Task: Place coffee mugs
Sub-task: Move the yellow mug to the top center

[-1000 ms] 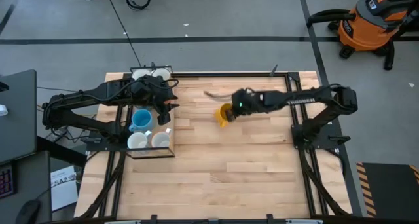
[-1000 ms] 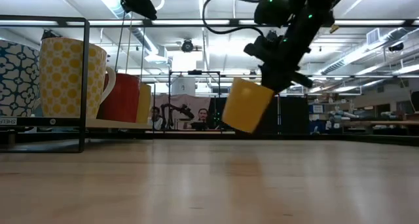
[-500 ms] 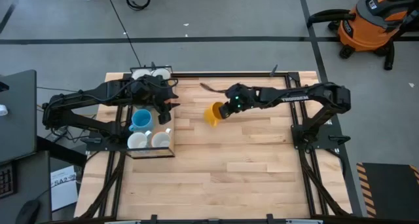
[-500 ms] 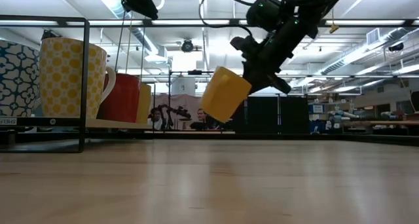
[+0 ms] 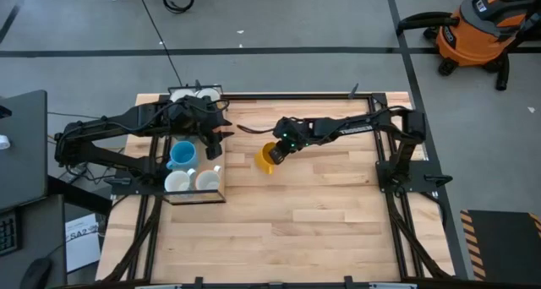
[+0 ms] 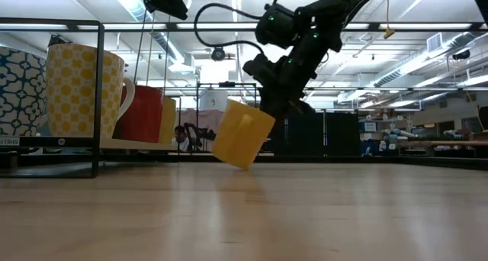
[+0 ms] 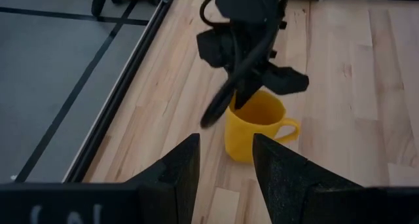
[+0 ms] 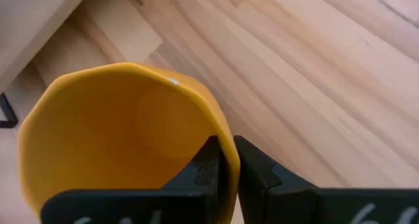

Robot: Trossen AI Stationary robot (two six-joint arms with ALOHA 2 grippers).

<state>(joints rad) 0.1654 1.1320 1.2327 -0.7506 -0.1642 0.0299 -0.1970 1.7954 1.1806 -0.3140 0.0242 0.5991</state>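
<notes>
- Right gripper [image 5: 272,152] pinches the rim of a yellow mug [image 5: 265,159], one finger inside the cup and one outside (clearest in the right wrist view).
- Mug hangs tilted, its bottom just above the wooden table [image 5: 321,213], mid-table and near the rack [image 5: 193,166].
- Rack holds a light blue mug [image 5: 181,156] and two white mugs [image 5: 177,182] side by side.
- Left gripper [image 7: 226,178] hovers above the rack, fingers [image 7: 180,171] apart and holding nothing.

Bright, even overhead light; near mugs [image 6: 76,89] slightly blurred.
</notes>
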